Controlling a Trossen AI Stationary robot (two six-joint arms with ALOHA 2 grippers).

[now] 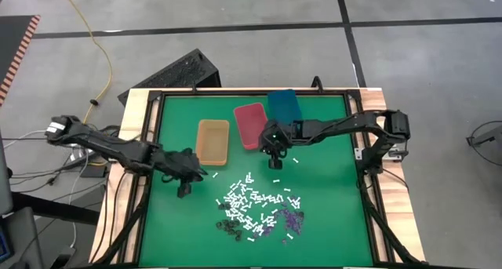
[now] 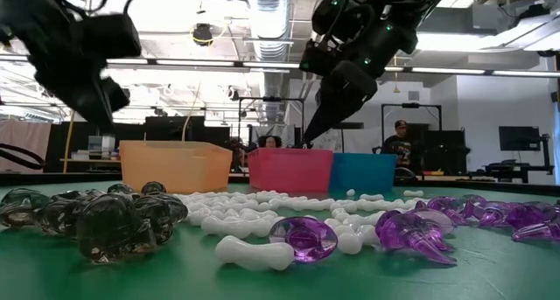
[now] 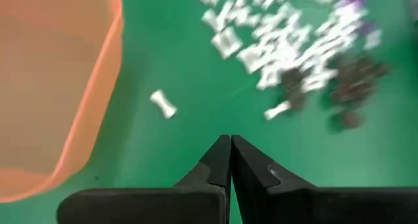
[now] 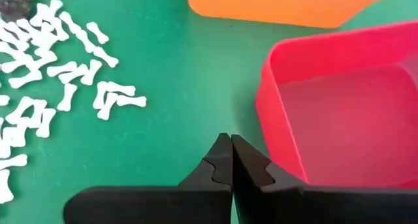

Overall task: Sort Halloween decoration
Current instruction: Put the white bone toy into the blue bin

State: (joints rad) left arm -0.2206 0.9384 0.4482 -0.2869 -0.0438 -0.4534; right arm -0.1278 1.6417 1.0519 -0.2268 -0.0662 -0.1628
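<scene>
On the green mat [image 1: 329,214], nearly all the Halloween decoration [image 1: 257,208] lies unsorted in one heap of white, purple and dark bits; the orange bin [image 1: 212,141] and pink bin [image 1: 250,125] look empty. Left gripper [image 1: 184,190] hovers beside the heap, right gripper [image 1: 274,162] near the pink bin, both pinched together on nothing visible.

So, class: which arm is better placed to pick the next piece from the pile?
Probably left: its hand hovers shut beside the pile; the right hand, shut too, is by the pink bin.
</scene>
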